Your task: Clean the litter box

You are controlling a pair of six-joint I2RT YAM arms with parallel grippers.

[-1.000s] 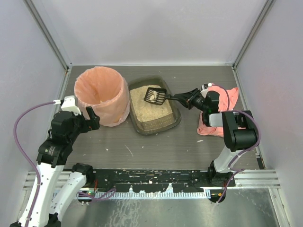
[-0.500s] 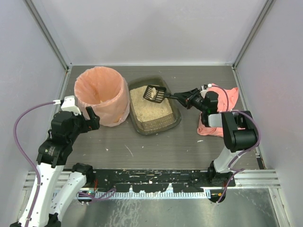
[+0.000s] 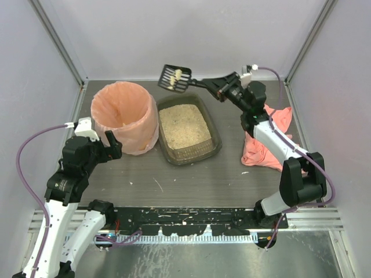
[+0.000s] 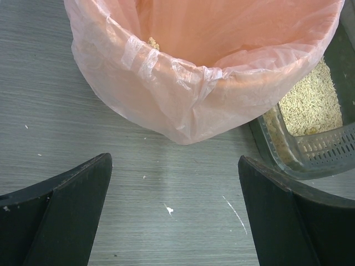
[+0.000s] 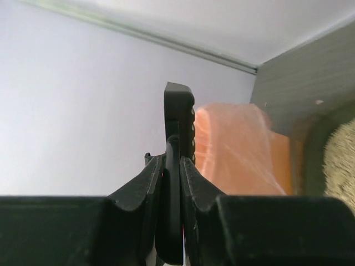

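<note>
I have the left arm (image 3: 62, 185) folded low on its own side, elbow bent and wrist angled forward and down. The left pincer (image 4: 175, 162) is spread wide, its two dark fingers (image 4: 72, 205) well apart with nothing between them. The right arm (image 3: 272, 140) reaches up and away from its base, forearm rising toward the far side and wrist turned leftward. The right pincer (image 3: 219, 87) hangs high above the surface (image 3: 191, 174), jaws clamped tight on the thin handle of a scoop (image 3: 175, 78), one finger pressed flat against each side.

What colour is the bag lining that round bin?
Peach-pink, translucent; the bag shows best in the left wrist view.
</note>
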